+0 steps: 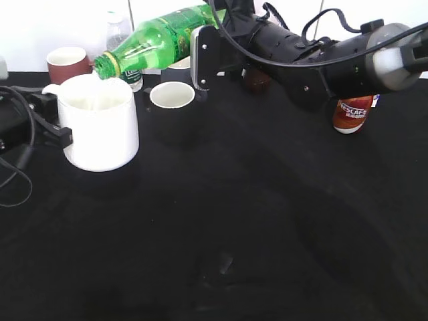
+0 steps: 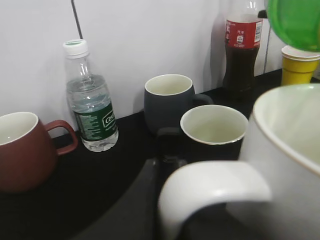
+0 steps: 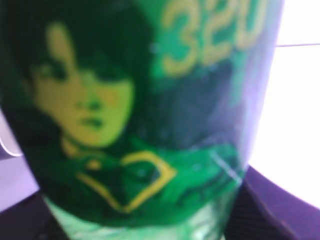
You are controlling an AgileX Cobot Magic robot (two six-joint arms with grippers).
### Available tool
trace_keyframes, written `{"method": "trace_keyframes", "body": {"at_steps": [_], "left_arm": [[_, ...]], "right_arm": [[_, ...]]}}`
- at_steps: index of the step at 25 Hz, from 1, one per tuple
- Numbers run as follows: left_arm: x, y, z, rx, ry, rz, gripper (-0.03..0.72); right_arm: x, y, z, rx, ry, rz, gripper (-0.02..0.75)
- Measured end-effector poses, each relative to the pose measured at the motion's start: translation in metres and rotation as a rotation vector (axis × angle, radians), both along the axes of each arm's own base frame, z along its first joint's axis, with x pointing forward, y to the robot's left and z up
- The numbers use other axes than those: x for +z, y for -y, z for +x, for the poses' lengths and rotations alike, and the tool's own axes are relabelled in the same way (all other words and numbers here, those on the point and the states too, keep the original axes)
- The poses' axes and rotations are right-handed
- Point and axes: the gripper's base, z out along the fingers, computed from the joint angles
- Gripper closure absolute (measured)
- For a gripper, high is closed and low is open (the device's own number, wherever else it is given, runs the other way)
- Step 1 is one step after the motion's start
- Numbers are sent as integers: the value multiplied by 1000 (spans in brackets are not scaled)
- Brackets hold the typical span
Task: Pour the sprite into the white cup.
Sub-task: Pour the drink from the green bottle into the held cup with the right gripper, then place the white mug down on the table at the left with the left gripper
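Note:
The sprite (image 1: 157,37), a green bottle with a green-yellow label, is tilted almost flat, with its neck pointing left over the rim of the white cup (image 1: 100,124). My right gripper (image 1: 200,57) holds the bottle's body. In the right wrist view the label (image 3: 140,125) fills the frame and hides the jaws. My left gripper (image 1: 57,124) is at the cup's loop handle. In the left wrist view a dark finger (image 2: 150,200) lies against the handle of the white cup (image 2: 285,150). The sprite's neck end (image 2: 295,22) hangs above the cup.
Behind the cup stand a black mug with a white inside (image 1: 172,95), a red-brown mug (image 1: 67,63), a small water bottle (image 2: 90,100), a grey mug (image 2: 167,100), a cola bottle (image 2: 242,50) and a yellow cup (image 2: 299,67). A Nescafe bottle (image 1: 352,114) stands at right. Cables (image 1: 17,167) lie at left.

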Motion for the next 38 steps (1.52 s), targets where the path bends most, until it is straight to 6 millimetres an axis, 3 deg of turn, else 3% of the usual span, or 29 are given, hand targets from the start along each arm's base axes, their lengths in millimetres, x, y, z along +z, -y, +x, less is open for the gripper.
{"method": "trace_keyframes", "body": {"at_steps": [27,34,38], "left_arm": [[-2,-1,1,14,-12,0,631],[9,-4,3,55,87,-84,631],[12,-10,6,139,104,-137,630]], "right_arm": [[12,0,1,-8,59,8,269],[12,0,1,24,-150,283,269],[11,0,1,63,-461,673,271]]}}
